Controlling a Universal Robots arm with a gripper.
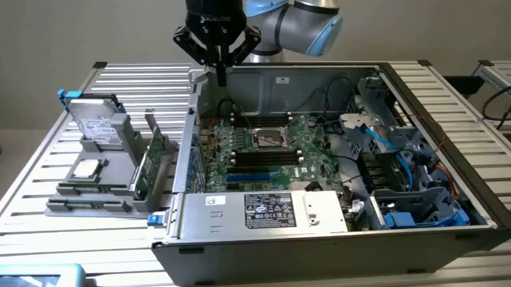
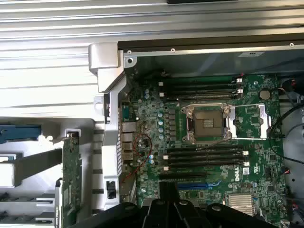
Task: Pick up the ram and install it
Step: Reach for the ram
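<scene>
My gripper (image 1: 220, 74) hangs above the motherboard in the open computer case (image 1: 335, 230), its fingers drawn together to a point with nothing between them. Its dark fingers (image 2: 168, 202) show in the wrist view over the motherboard (image 2: 256, 118). Two green boards stand on edge in the grey holder (image 1: 88, 206) at the exterior view's left, well apart from the gripper. The lower, narrower one looks like the ram (image 1: 142, 173); the taller is an expansion card (image 1: 161, 146). A green board (image 2: 71, 185) stands on edge in the wrist view; which one it is I cannot tell. Black memory slots (image 2: 204, 156) flank the CPU socket (image 2: 207, 123).
The holder also carries a hard drive (image 1: 100, 128) and a CPU chip (image 1: 86, 170). Inside the case, a power supply (image 1: 267, 210) lies along the near side, and blue cables and drive bays (image 1: 415, 179) crowd the exterior view's right. Everything rests on a slatted metal table (image 1: 64, 251).
</scene>
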